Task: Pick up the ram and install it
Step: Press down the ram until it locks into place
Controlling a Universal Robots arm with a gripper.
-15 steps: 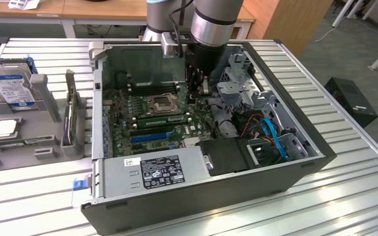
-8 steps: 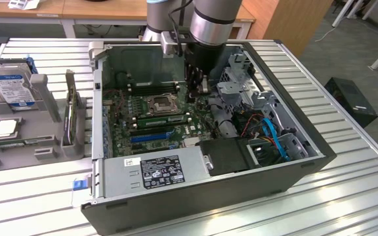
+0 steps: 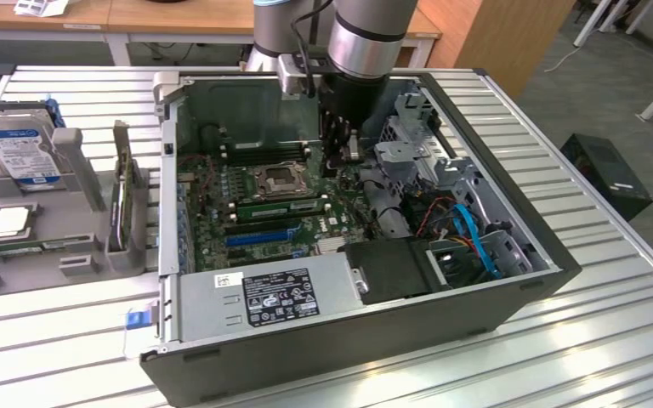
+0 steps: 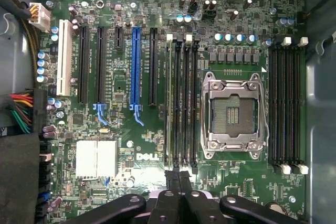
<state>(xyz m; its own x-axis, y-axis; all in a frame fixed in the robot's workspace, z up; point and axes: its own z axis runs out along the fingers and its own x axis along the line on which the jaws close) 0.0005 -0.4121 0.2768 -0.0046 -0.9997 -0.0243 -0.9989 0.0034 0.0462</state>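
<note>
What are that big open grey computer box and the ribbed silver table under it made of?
The open grey computer case looks like sheet metal, matt grey: thin folded walls. The ribbed silver table looks like bare aluminium slats, going by the bright brushed glare; the exact metal is a guess.

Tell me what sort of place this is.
Most likely a robotics lab or workshop for computer assembly: a robot arm reaches into an open PC case lying on a slatted metal bench, with a hard drive in a grey parts holder beside it.
</note>
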